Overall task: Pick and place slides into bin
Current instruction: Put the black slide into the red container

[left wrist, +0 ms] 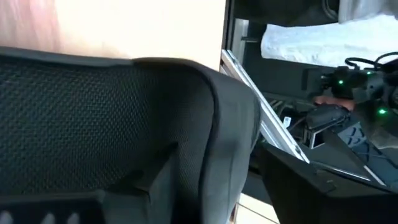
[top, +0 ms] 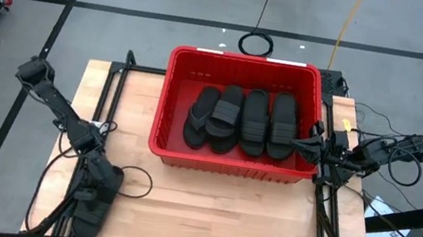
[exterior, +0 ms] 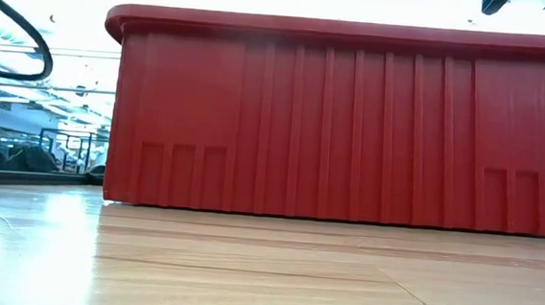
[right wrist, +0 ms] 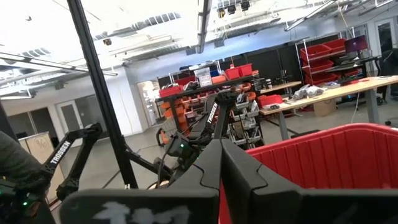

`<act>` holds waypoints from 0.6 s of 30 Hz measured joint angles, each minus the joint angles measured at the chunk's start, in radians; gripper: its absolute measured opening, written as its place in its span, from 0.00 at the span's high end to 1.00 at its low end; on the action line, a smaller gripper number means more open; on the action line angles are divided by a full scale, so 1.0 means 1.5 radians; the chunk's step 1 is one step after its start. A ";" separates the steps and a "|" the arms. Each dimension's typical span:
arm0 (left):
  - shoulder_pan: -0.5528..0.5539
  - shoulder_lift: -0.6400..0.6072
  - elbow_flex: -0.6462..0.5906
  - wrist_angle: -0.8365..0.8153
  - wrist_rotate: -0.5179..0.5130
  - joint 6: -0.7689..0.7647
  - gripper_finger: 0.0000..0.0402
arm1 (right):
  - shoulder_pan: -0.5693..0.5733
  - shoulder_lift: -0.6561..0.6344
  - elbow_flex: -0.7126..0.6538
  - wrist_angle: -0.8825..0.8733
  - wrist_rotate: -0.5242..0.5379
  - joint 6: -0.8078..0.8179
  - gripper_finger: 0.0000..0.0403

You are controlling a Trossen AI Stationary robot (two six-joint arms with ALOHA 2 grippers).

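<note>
Closest up is a black slide [top: 89,222] at the table's [top: 206,210] near-left corner. It fills the left wrist view with dimpled rubber [left wrist: 93,124], so the left gripper [top: 92,195] sits right on top of it. That pincer is half open. Can't tell whether it's closing

Middle: red bin [top: 244,69] at the far centre of the table. Four slides lie side by side inside, with a fifth mostly under the second from left: the leftmost one [top: 200,118] is tilted, with the next [top: 226,114] overlapping it, and the other two [top: 255,122] [top: 282,124] lie straight. From table height only the bin's ribbed wall [exterior: 351,129] shows

Right: right gripper [top: 307,143] hangs at the bin's right rim, fingers pressed together [right wrist: 219,163] with nothing between them. Looks parked

Progress, my read: five in, one left on the table and being worked by the left arm. No other loose slides on the wood. Whether more lie under the five, can't tell. If not, this one is the last pick, then carry it over the rim and drop

Writing: "TROSSEN" on an arm link [right wrist: 60,152] in the right wrist view. No labels legible on slides or bin
</note>
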 joint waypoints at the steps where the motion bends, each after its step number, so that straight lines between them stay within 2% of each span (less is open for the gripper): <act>1: -0.004 0.000 -0.001 0.004 -0.001 -0.002 0.49 | 0.000 0.000 0.000 0.000 0.000 0.000 1.00; 4: -0.017 0.000 -0.001 0.039 0.008 0.015 0.59 | 0.000 0.000 0.000 -0.001 0.000 0.000 1.00; 9: -0.024 0.001 0.000 0.084 -0.004 0.009 0.93 | 0.000 0.000 0.000 -0.004 0.000 0.000 1.00; 10: -0.024 0.001 0.002 0.084 -0.015 -0.004 0.96 | 0.000 0.000 0.000 -0.005 0.000 0.000 1.00; 14: -0.024 0.001 0.027 0.091 -0.060 -0.010 0.97 | 0.000 0.000 0.000 -0.012 0.000 -0.001 1.00; 18: -0.024 0.000 0.060 0.133 -0.063 0.000 0.98 | 0.000 0.000 0.000 -0.024 0.000 -0.002 1.00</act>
